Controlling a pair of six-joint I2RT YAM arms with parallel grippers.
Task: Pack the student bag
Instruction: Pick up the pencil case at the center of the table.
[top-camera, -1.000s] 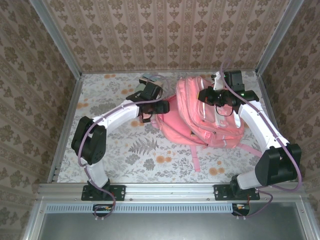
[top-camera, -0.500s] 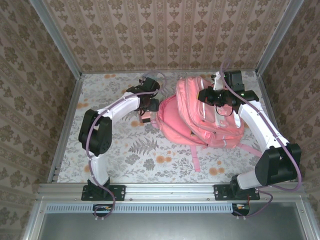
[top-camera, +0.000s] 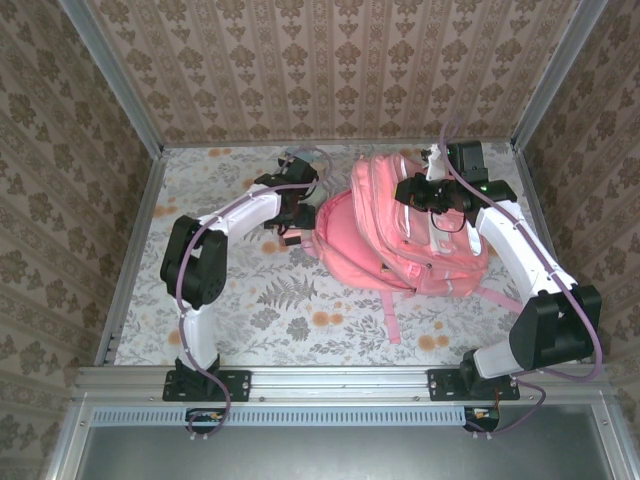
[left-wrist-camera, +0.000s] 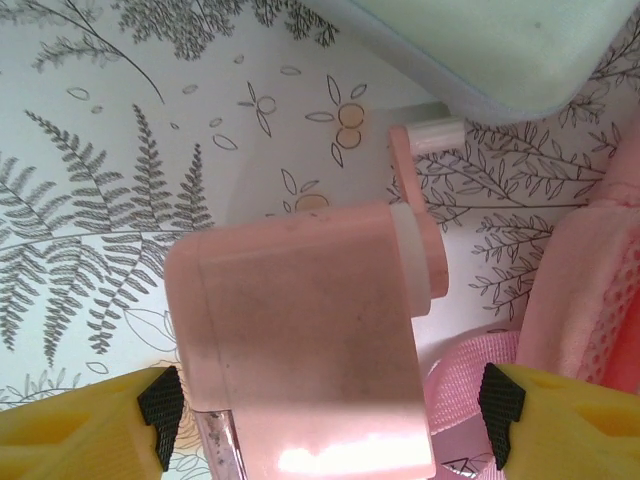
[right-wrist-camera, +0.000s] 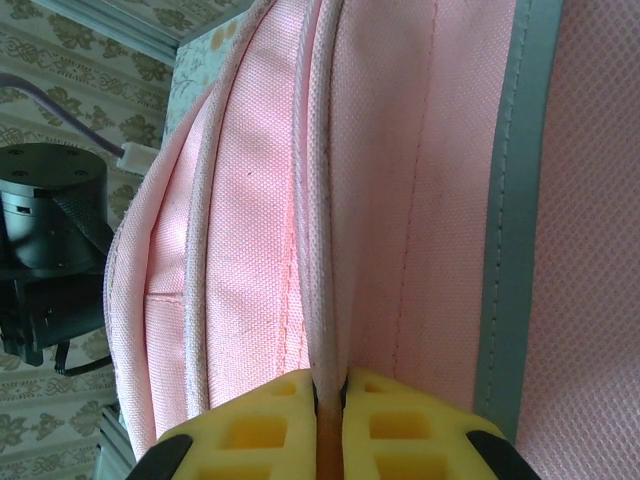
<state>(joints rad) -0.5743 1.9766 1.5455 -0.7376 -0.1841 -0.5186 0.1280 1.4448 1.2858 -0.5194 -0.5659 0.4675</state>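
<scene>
table (top-camera: 250, 300): floral cloth, patterned wallpaper on the walls all round
student bag (top-camera: 400, 235): big pink one, lying flat on the far right part of the table
right claw (right-wrist-camera: 330, 425): pinched together on a piped seam of the student bag
left claw (left-wrist-camera: 328, 410): jaws apart, straddling the pink box
pink box (left-wrist-camera: 300, 330): small, on the cloth just left of the bag

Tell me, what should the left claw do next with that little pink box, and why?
Probably close: the left claw stands open astride the small pink box, not yet gripping it, while the right claw pinches a seam of the student bag.
</scene>
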